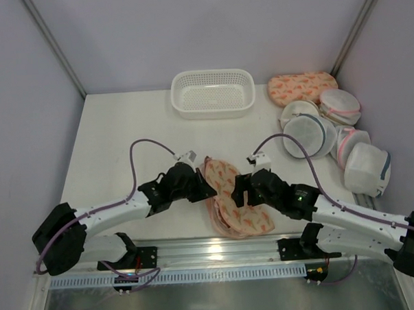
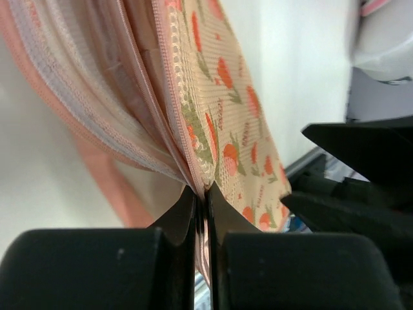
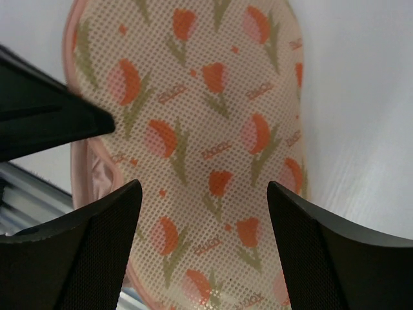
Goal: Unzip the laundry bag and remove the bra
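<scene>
Two arms meet at the near middle of the worktop point(image 1: 123, 131), both at the laundry bag point(image 1: 229, 198). The bag lies just ahead of the rail between the two bases, its orange-flowered face up and its far end raised between the pincers.

Left pincer point(image 1: 207, 191): clamped tight on the bag's edge. In the left wrist view the two fingertips point(image 2: 184, 213) press together with only the pink zipper tape and cream trim between them. Above the grip the zipper edges stand apart, with pale pink layers showing in the gap. Whether these belong to the bra I cannot tell.

Right pincer point(image 1: 241, 192): jaws spread wide, gripping nothing. Its wrist view looks straight onto the bag's printed mesh face point(image 3: 206, 142), which fills the space between the two dark fingers point(image 3: 103, 226). Contact with the fabric cannot be judged.

Far side of the worktop: a white perforated basket point(image 1: 212, 93) at centre. To its right lies a second flower-print bag point(image 1: 302, 88), touching a cluster of round white mesh bags point(image 1: 323, 133) with blue or pink trim, well apart from the arms.
</scene>
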### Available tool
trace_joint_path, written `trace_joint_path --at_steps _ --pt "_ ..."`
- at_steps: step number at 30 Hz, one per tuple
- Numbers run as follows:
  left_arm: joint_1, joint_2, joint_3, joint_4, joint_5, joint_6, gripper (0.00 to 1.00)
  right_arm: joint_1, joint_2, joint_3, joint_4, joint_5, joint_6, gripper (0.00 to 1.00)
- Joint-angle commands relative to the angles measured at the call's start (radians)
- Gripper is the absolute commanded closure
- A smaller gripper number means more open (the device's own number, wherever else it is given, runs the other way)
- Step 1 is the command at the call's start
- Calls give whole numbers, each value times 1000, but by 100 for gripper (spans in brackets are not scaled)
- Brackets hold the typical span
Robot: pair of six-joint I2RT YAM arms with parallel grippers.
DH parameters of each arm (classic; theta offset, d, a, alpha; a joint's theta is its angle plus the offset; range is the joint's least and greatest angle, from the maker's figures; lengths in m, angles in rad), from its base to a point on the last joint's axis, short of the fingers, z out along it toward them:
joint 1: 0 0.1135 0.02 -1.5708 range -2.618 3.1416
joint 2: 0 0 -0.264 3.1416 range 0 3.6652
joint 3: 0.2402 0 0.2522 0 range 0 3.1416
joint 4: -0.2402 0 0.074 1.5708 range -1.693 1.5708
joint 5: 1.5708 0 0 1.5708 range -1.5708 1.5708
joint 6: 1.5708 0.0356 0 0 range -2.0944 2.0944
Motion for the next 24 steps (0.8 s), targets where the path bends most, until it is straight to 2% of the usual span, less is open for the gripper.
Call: trace_joint_path --at_steps 1,3,6,7,10,14,16,17,20,24 --pt "32 -32 -19 -165 -41 99 100 66 90 98 135 -50 -58 18" --pt "36 -29 -31 -170 -41 117 99 89 129 116 148 -52 -61 18" --pt "41 -13 -45 -159 -44 127 64 106 175 138 168 -53 -56 18" --pt "44 -12 -57 -153 -46 125 38 109 184 146 173 -52 -56 18" --pt "46 -20 -74 -133 -44 107 16 129 223 170 165 -41 -56 18" --pt "46 -87 -60 -186 -171 96 8 152 279 205 139 -21 -58 18" --pt "47 -128 -40 -289 -231 75 5 166 311 219 130 -15 -55 18" --pt "47 -185 -33 -335 -309 61 5 169 321 222 126 -7 -53 18" --pt "47 -308 -28 -496 -403 -3 4 184 351 222 122 -4 -44 18" --pt "47 -603 -57 -634 -518 -70 1 206 387 224 127 -1 -38 18"
